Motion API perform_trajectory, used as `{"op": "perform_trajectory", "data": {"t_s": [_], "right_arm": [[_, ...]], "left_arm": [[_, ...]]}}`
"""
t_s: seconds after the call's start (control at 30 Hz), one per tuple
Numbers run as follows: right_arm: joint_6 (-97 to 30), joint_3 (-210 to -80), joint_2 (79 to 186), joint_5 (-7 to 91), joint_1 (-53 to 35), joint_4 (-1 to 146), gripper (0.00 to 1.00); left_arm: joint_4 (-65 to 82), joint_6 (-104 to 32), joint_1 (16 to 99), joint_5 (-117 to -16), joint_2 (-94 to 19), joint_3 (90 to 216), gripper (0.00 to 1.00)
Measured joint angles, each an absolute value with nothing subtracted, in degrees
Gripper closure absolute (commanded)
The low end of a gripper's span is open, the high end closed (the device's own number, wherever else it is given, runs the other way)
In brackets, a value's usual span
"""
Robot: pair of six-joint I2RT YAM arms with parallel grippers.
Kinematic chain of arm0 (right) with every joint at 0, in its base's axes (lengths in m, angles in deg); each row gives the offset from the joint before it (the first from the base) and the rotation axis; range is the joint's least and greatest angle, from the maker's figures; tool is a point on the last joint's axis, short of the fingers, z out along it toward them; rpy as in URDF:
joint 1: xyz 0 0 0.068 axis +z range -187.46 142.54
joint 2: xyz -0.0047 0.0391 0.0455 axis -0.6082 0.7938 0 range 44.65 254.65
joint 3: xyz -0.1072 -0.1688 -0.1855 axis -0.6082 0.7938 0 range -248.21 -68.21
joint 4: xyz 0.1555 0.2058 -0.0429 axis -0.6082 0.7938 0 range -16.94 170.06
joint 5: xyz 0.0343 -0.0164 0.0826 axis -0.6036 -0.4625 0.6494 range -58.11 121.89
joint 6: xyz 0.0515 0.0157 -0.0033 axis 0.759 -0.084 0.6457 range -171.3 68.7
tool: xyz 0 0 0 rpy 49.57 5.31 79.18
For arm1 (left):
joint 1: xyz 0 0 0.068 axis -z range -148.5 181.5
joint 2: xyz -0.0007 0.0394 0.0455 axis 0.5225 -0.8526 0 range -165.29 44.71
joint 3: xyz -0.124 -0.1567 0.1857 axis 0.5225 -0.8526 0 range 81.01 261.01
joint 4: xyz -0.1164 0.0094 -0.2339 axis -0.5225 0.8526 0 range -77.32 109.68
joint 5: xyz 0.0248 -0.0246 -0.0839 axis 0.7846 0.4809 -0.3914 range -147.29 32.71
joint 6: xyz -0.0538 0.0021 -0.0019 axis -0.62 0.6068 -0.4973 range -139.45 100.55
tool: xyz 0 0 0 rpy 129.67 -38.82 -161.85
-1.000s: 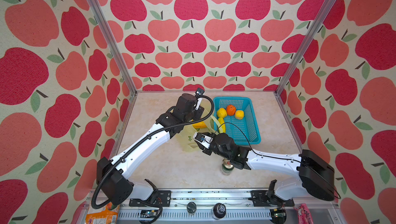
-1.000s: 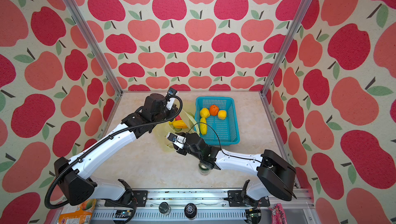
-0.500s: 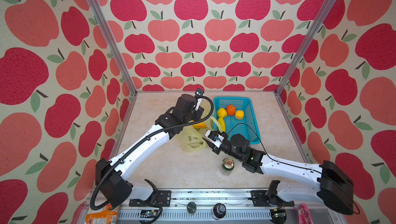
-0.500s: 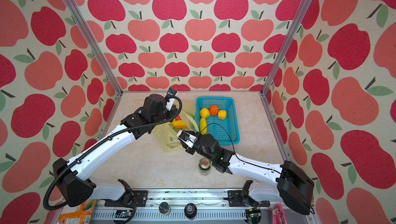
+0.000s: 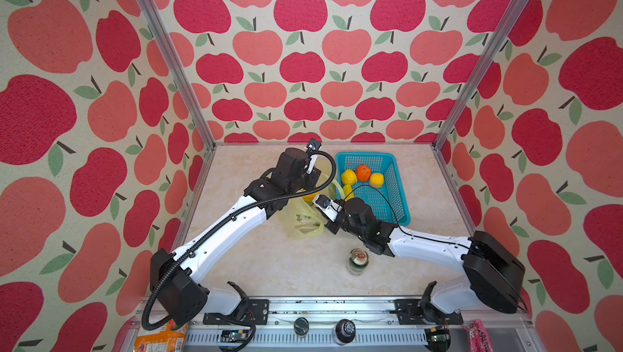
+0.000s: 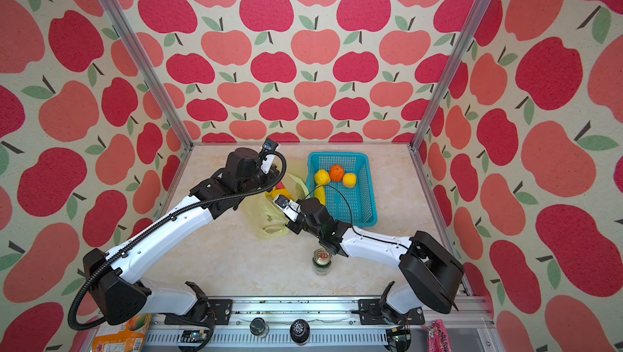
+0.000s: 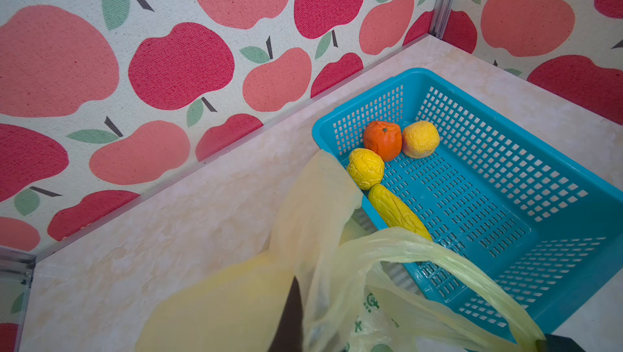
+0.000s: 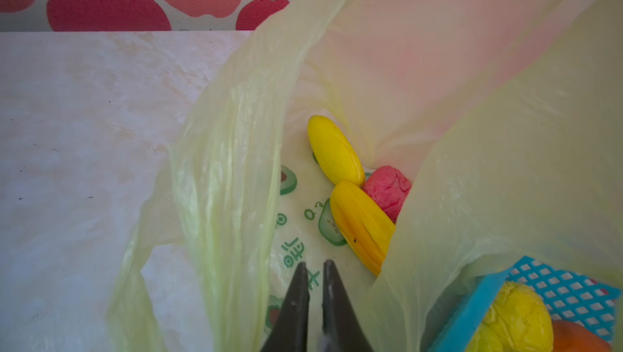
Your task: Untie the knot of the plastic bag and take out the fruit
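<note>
The pale yellow plastic bag (image 5: 301, 222) lies open left of the basket. My left gripper (image 7: 303, 299) is shut on its upper film and holds it raised; only one dark finger (image 7: 293, 316) shows. No knot is in view; a handle loop (image 7: 438, 256) hangs free. My right gripper (image 8: 315, 266) reaches into the bag's mouth, shut to a thin slit with nothing in it. Ahead of it lie two long yellow fruit (image 8: 333, 148) (image 8: 362, 222) and a pink-red one (image 8: 387, 192). A lemon (image 5: 348, 177), an orange (image 5: 363, 172), a yellow-orange fruit (image 5: 376, 179) and another long yellow one (image 7: 397, 212) lie in the basket.
The turquoise basket (image 5: 399, 195) stands at the back right, touching the bag. A green drink can (image 5: 358, 261) stands upright near the front, just beside my right forearm. An orange snack packet (image 5: 161, 337) lies off the table at the front left. Patterned walls enclose three sides.
My right gripper's jaws have narrowed to a slit while it shifted slightly back at the bag's mouth. Its forearm has swung off the can. The left arm has held still.
</note>
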State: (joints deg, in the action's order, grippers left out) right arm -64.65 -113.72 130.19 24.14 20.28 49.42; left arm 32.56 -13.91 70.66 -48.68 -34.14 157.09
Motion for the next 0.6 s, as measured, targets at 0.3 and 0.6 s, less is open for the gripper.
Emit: {"op": "perform_trajectory", "data": {"t_s": [0.3,0.6], "right_arm": [[-64.5,-125.9,142.5,16.9,22.3,57.9,0.69],[-68.2,-128.0,144.0,13.8,30.8,59.5,0.52]], "left_arm": [[32.6,-13.9,70.8,-48.7,-34.1,157.1,1.00],[32.6,-13.9,70.8,-48.7,-34.1,157.1,1.00]]}}
